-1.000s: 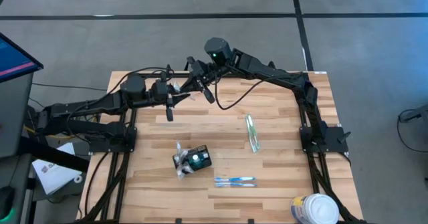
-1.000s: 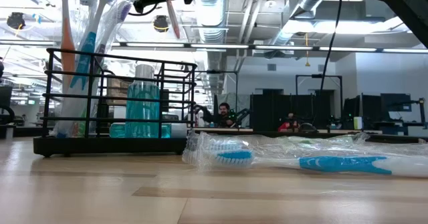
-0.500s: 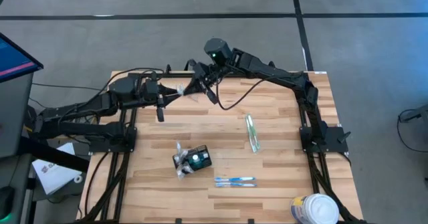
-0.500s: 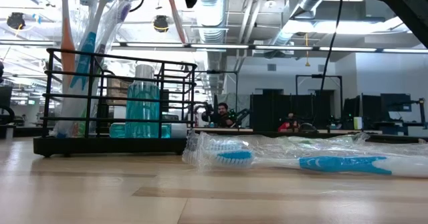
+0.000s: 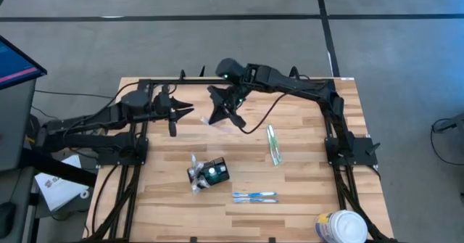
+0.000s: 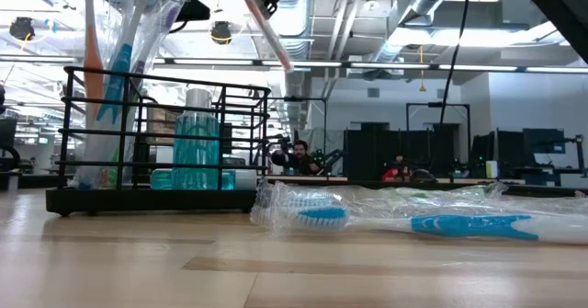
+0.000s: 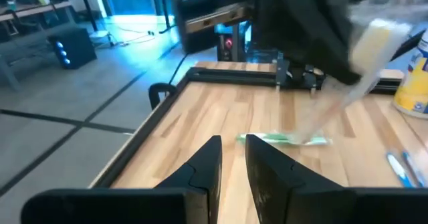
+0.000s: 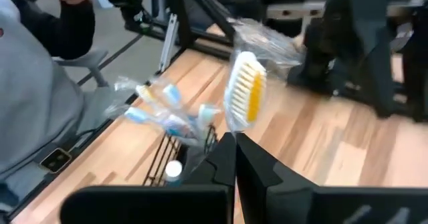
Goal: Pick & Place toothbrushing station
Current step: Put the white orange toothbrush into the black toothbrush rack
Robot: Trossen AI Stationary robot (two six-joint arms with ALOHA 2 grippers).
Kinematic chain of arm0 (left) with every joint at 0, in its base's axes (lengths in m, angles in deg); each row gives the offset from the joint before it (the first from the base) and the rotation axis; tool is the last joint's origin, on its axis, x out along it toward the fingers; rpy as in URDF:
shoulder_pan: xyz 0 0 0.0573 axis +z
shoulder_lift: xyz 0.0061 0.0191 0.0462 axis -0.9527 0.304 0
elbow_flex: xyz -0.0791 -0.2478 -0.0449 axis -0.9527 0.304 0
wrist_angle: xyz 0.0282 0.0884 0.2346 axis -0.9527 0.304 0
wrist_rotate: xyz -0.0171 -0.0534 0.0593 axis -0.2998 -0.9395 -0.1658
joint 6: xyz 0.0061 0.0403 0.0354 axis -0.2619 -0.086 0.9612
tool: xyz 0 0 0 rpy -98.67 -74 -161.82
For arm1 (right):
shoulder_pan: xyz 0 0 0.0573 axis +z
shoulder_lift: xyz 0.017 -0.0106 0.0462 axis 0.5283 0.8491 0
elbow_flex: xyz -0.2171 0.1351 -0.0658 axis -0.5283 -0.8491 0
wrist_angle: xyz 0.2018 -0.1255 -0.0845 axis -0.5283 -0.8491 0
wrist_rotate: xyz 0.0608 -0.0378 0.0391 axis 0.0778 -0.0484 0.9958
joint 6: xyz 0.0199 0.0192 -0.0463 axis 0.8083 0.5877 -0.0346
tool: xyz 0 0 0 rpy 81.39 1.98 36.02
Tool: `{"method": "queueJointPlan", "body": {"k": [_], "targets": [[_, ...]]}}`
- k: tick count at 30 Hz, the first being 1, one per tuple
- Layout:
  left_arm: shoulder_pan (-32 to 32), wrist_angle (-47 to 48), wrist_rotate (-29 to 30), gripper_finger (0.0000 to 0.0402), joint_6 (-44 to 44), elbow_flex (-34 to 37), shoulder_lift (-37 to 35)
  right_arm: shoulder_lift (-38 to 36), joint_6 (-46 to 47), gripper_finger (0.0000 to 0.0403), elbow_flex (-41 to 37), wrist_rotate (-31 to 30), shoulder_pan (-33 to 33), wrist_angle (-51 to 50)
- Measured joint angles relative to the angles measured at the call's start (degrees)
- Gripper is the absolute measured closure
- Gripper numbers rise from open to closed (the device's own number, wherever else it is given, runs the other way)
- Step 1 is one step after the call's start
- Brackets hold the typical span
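Right wrist view: right gripper (image 8: 231,144) fingers clenched on a wrapped toothbrush (image 8: 244,93), carrying it toward the toothbrushing station (image 5: 210,173) mid-desk. Left gripper (image 5: 190,109), beyond it, looks empty, fingers slightly parted. Next: insert.

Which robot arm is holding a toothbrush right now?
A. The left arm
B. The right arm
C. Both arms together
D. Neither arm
B: the right gripper has its fingers shut on a wrapped toothbrush with yellow-and-white bristles, while the left gripper holds nothing between its fingers.
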Motion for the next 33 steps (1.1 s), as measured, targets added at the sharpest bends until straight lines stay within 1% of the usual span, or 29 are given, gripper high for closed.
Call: {"method": "queueJointPlan", "body": {"k": [2, 4, 6, 8, 12, 14, 15, 17, 18, 21, 24, 26, 28, 30, 33], "targets": [[0.0, -0.8, 0.1, 0.0341, -0.2, 1.7, -1.4, 0.0, 0.1, 0.0400, -0.1, -0.3, 0.6, -1.7], [0.0, -1.0, 0.1, 0.0341, -1.1, 2.9, -2.7, -0.2, 0.0, 0.0400, -2.3, -0.5, 1.5, -1.8], [0.0, -1.6, 0.1, 0.0341, -1.4, 3.9, -4.3, -0.2, 1.4, 0.0401, -6.8, -0.7, 2.9, 1.8], [0.0, -2.6, 0.1, 0.0342, -1.2, 4.9, -5.8, 0.3, 2.6, 0.0401, -10.1, -2.5, 4.1, 3.8], [0.0, -5.0, 0.1, 0.0346, -1.2, 6.5, -8.3, -0.9, 3.5, 0.0401, -13.2, -3.5, 4.7, 5.6], [0.0, -5.7, 0.1, 0.0347, -1.3, 6.7, -8.9, -2.5, 4.5, 0.0402, -13.3, -5.5, 4.5, 7.7], [0.0, -5.8, 0.1, 0.0348, -1.3, 6.7, -8.9, -3.8, 4.7, 0.0402, -13.1, -6.5, 4.4, 8.7], [0.0, -6.7, 0.1, 0.0348, -1.4, 6.8, -8.8, -7.4, 3.2, 0.0402, -13.5, -7.7, 4.3, 4.4], [0.0, -6.9, 0.1, 0.0349, -1.5, 6.8, -8.7, -9.5, 2.7, 0.0402, -14.8, -8.6, 4.3, 3.9], [-0.1, -7.3, 0.1, 0.0349, -1.5, 6.8, -8.4, -17.6, 4.2, 0.0402, -24.3, -12.8, 4.5, 6.4], [-0.1, -7.7, 0.1, 0.0349, -1.5, 6.8, -8.4, -28.7, 8.5, 0.0402, -40.4, -15.0, 4.2, 17.6], [-0.1, -7.9, 0.1, 0.0349, -1.5, 6.8, -8.4, -36.1, 11.7, 0.0402, -50.6, -17.6, 4.2, 29.1], [-0.1, -8.4, 0.1, 0.0349, -1.5, 6.8, -8.4, -42.2, 15.0, 0.0403, -59.2, -19.3, 4.3, 39.8], [-0.1, -9.0, 0.1, 0.0349, -2.6, 6.8, -8.4, -46.5, 17.1, 0.0403, -66.6, -19.5, 5.0, 52.1], [-0.1, -9.1, 0.1, 0.0349, -2.8, 6.8, -8.4, -49.5, 19.9, 0.0403, -75.0, -19.7, 6.6, 68.8]]}}
